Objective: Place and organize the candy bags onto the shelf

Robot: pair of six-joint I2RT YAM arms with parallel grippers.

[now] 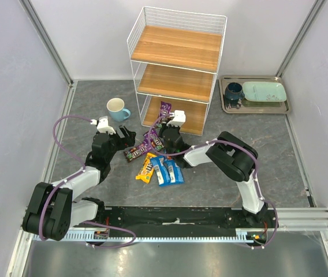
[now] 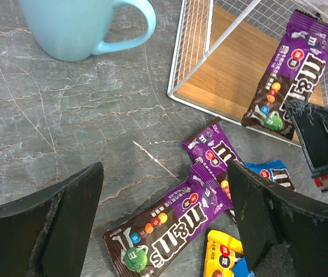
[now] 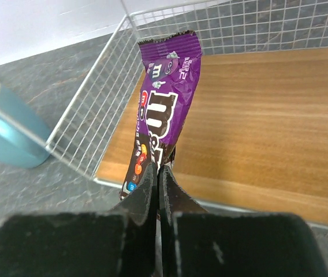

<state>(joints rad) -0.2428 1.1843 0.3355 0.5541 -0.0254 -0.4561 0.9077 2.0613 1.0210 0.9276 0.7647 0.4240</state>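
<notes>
The white wire shelf (image 1: pixel 178 63) with three wooden boards stands at the back. My right gripper (image 3: pixel 158 173) is shut on a purple candy bag (image 3: pixel 164 98) and holds it upright at the front left edge of the bottom board (image 3: pixel 256 115); the bag also shows in the top view (image 1: pixel 165 108). My left gripper (image 2: pixel 165 167) is open and empty above a purple bag (image 2: pixel 175 225) lying flat on the table. Beside it lie another purple bag (image 2: pixel 213 153), a yellow bag (image 2: pixel 222 257) and blue bags (image 1: pixel 167 171).
A light blue cup (image 1: pixel 118 108) stands left of the shelf and close to my left gripper (image 1: pixel 126 138). A metal tray (image 1: pixel 256 108) with a dark cup (image 1: pixel 233 92) and a green plate (image 1: pixel 265 91) sits at the back right. Walls close in both sides.
</notes>
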